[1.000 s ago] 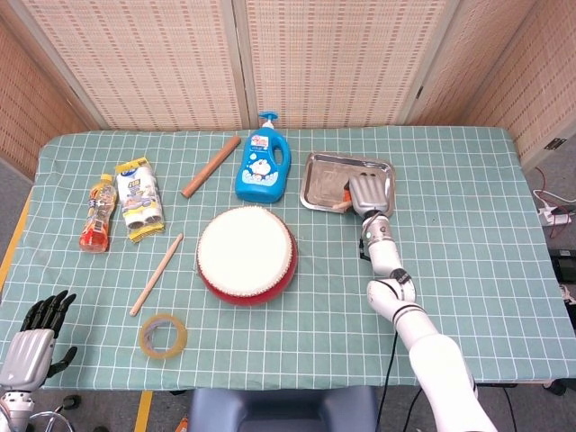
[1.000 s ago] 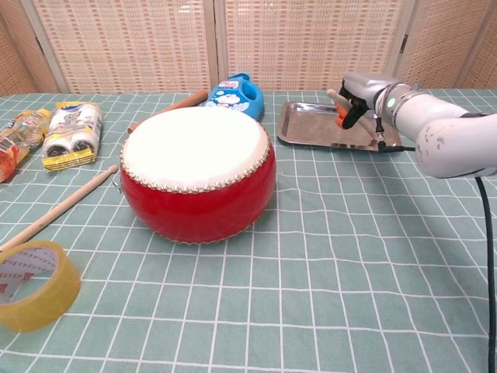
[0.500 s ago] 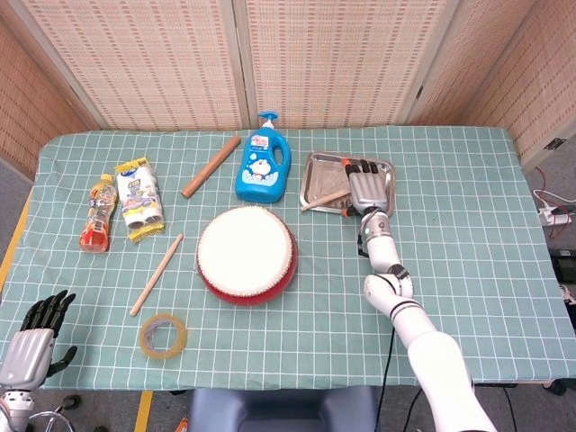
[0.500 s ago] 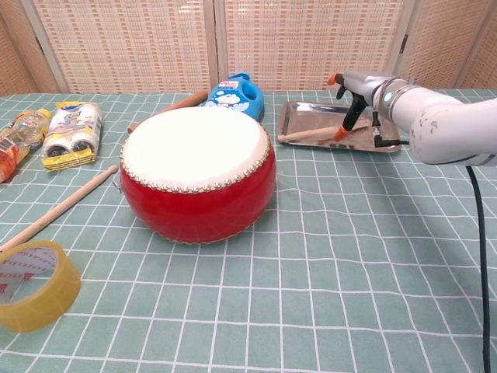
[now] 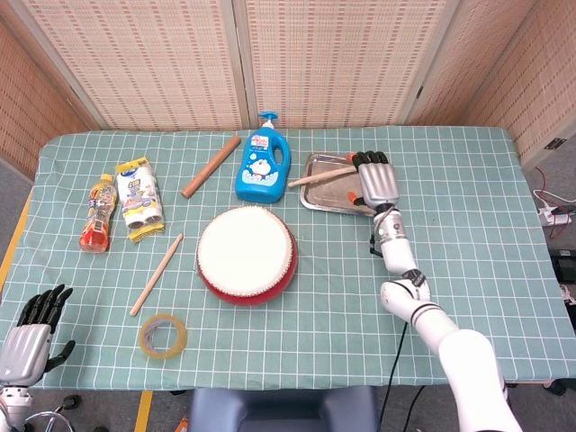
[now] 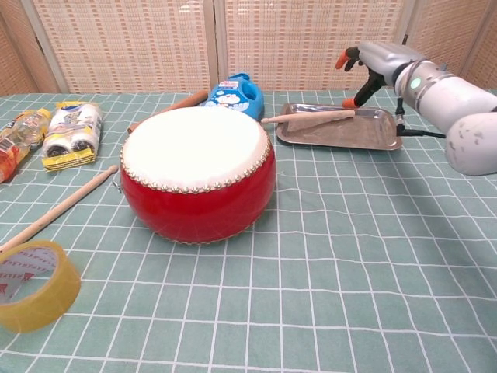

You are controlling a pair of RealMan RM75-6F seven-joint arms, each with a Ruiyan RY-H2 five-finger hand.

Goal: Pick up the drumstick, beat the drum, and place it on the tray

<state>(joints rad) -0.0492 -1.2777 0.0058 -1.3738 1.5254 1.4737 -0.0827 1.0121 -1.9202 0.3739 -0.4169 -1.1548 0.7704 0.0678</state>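
Observation:
The drumstick (image 5: pixel 322 176) (image 6: pixel 309 117) lies on the metal tray (image 5: pixel 326 194) (image 6: pixel 342 134), its thin end poking out over the tray's left rim. My right hand (image 5: pixel 376 183) (image 6: pixel 374 64) hovers above the tray's right part, fingers spread, holding nothing and clear of the stick. The red drum (image 5: pixel 246 253) (image 6: pixel 196 172) with its white skin stands in the middle of the table, left of the tray. My left hand (image 5: pixel 31 335) hangs open over the table's near left corner, seen only in the head view.
A second thin stick (image 5: pixel 157 273) (image 6: pixel 62 206) lies left of the drum. A tape roll (image 5: pixel 163 335) (image 6: pixel 31 284) sits near the front edge. A blue bottle (image 5: pixel 264 165) (image 6: pixel 237 92), wooden rod (image 5: pixel 211 166), snack pack (image 5: pixel 139 200) and drink bottle (image 5: pixel 97 212) line the back left.
My right hand let go of the drumstick, opened and rose off the tray, drifting right. The stick now lies loose across the tray. My left hand barely moved.

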